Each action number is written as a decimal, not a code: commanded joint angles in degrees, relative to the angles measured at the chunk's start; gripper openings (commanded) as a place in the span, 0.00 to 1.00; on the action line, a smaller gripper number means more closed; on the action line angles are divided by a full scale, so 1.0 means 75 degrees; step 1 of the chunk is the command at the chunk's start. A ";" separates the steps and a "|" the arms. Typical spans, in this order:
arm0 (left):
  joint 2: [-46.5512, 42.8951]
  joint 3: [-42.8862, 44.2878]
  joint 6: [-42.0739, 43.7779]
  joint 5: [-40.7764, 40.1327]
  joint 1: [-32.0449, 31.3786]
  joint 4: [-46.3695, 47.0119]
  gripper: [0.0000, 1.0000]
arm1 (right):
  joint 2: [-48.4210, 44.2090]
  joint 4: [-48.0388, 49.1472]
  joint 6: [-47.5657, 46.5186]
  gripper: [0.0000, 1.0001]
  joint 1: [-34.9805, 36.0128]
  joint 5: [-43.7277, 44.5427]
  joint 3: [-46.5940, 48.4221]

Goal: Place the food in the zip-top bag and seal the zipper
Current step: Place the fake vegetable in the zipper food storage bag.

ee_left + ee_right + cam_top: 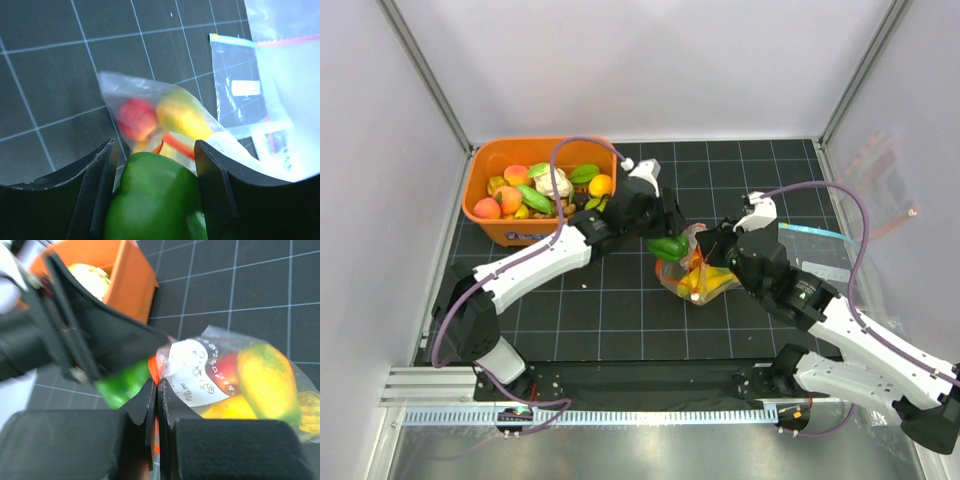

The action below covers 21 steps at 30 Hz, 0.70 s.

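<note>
L gripper holds green pepper; R gripper prob. pinches bag.

The right gripper has its jaws pressed together on the bag's edge, where the red-orange zipper runs. Through the clear plastic show a white label, a red piece and a yellow-green piece. Just left of the mouth, the left gripper seems to hold a green piece; the view is blurred there. Behind stands an orange bin on a black gridded mat.
</note>
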 commanded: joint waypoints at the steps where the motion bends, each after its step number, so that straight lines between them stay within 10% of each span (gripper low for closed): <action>1: -0.0429 -0.0457 0.0037 -0.0964 -0.0347 0.1420 0.00 | -0.0359 0.0794 0.0404 0.01 -0.0011 -0.0179 -0.0055; 21: -0.2409 -0.2357 0.0552 -0.1503 -0.1004 0.2969 0.00 | -0.0090 0.1428 0.2068 0.01 -0.0011 -0.0740 -0.0454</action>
